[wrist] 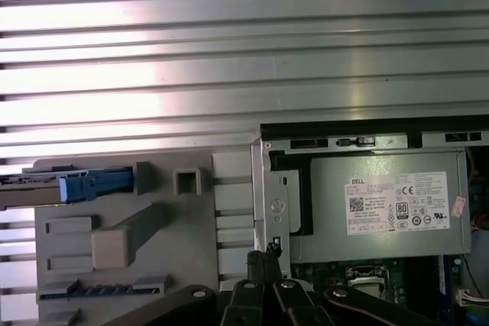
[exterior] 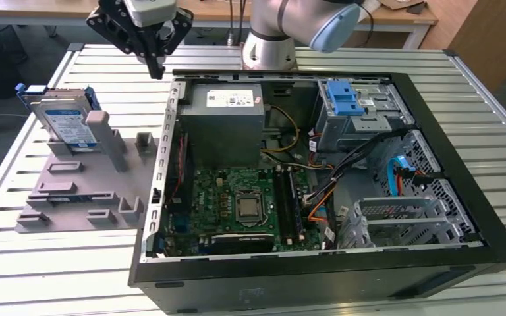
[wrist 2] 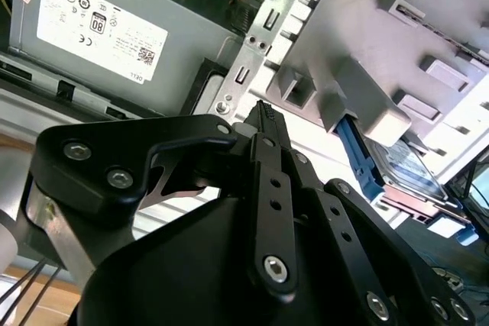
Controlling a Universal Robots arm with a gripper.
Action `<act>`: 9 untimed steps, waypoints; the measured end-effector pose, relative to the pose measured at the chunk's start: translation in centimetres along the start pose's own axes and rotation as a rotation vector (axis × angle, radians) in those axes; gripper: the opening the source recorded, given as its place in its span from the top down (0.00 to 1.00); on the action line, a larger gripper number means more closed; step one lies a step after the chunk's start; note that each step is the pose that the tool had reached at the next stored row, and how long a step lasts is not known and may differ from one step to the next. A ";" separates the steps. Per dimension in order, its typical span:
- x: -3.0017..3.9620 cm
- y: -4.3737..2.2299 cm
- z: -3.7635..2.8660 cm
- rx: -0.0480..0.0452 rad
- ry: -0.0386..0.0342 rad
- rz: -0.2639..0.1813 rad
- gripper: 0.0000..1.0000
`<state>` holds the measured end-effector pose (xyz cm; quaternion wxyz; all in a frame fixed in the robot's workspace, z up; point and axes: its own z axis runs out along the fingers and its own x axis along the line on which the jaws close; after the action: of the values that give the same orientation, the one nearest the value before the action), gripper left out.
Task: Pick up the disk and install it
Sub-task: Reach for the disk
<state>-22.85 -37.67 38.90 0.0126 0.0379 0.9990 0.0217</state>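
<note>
Bright, even light, with strong white glare on the slatted table (wrist: 244,74).

- In my exterior view, the arm (exterior: 267,29) sits at top centre: a silvery-grey tube with rounded joints. One joint wears a pale blue cap (exterior: 331,33).
- Toward that view's upper left I see the gripper (exterior: 155,64), made of matte black linkage bars under a light grey wrist housing (exterior: 147,10).
- In the second wrist view, the black links carry round silver screw heads (wrist 2: 276,268), and the narrow finger (wrist 2: 267,162) has a row of small holes.
- A brushed-metal bracket (wrist 2: 46,223) and thin dark cables (wrist 2: 19,292) sit beside the black body.
</note>
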 end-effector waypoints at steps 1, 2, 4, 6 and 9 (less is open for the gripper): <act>0.12 0.01 0.01 0.0000 0.0000 0.000 0.89; 0.25 0.02 0.01 0.0000 0.0000 0.000 0.89; 0.52 0.05 0.02 0.0000 0.0000 0.000 0.89; 0.77 0.08 0.03 0.0000 0.0000 0.000 0.89; 1.11 0.10 0.05 0.0000 0.0000 0.000 0.89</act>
<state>-23.95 -37.48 38.83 0.0126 0.0379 0.9990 0.0217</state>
